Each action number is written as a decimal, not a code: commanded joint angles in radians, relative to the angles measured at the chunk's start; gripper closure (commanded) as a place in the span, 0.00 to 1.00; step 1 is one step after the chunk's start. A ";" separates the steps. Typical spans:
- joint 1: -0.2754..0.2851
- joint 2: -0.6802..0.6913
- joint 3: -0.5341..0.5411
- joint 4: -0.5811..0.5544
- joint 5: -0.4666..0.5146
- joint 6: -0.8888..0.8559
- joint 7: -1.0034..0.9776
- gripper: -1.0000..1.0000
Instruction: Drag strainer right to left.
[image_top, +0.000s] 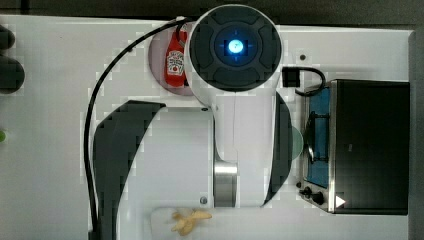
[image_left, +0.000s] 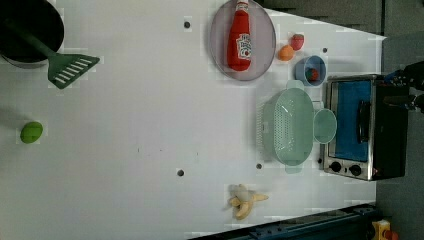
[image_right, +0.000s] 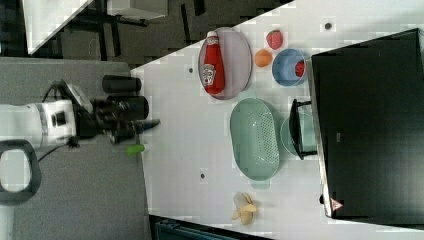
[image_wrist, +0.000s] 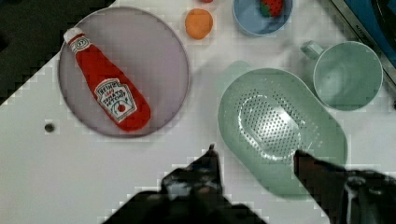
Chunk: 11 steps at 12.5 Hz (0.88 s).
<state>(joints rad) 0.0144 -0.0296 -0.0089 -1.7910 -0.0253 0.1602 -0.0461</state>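
The oval plastic strainer (image_left: 288, 126), its bottom dotted with small holes, is seen on the smooth white table (image_left: 150, 125), touching a round mug (image_left: 325, 126) beside the metal toaster oven (image_left: 362, 127). The gripper (image_wrist: 254, 156) is held above it, fingers apart.

White table (image_left: 150, 100) carries strainer (image_left: 287, 125), mug (image_left: 325, 126), banana (image_left: 245, 200), plate (image_left: 220, 45).

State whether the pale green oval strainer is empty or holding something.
Empty: the pale mint-green oval plastic strainer sits upright, its dotted bottom bare in the wrist view.
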 joint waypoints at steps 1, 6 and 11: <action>-0.027 -0.466 -0.027 -0.144 -0.031 -0.281 0.118 0.21; -0.023 -0.430 -0.016 -0.211 -0.028 -0.238 0.119 0.00; -0.023 -0.282 -0.002 -0.401 -0.028 0.016 0.197 0.00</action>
<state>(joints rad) -0.0250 -0.4089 -0.0362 -2.0762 -0.0664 0.2172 0.0753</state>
